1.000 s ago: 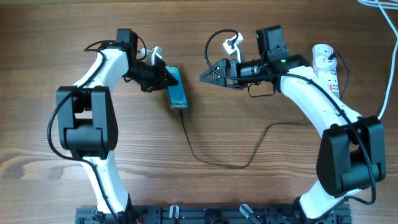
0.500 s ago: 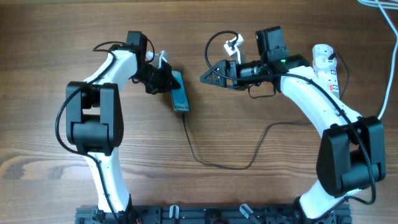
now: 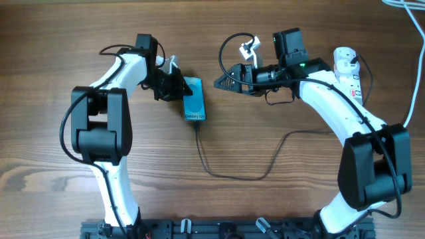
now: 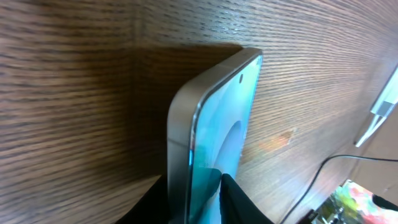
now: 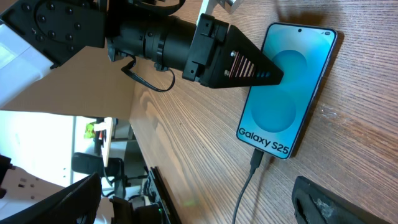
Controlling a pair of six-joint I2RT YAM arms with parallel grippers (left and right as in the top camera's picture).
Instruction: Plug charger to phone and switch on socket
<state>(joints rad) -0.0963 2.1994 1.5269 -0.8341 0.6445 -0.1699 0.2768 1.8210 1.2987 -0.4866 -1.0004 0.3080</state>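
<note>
The phone (image 3: 194,101) with its turquoise screen lies on the wooden table, left of centre. It also shows in the left wrist view (image 4: 217,143) and the right wrist view (image 5: 292,106). My left gripper (image 3: 178,87) is opening at the phone's long left edge (image 4: 199,190). The charger (image 3: 232,176) is a thin black cable, and its connector (image 5: 257,160) sits in the phone's bottom port. My right gripper (image 3: 220,83) is open and empty to the right of the phone (image 5: 202,202). The socket (image 3: 348,72) lies at the far right, partly hidden by my right arm.
A white plug (image 3: 342,58) sits in the power strip. A thick white lead (image 3: 410,26) runs along the top right corner. The charger cable loops across the table's middle towards the right arm.
My left arm has come down with the phone in its jaws. The phone now shows more of its screen from above. The right arm has not moved.
</note>
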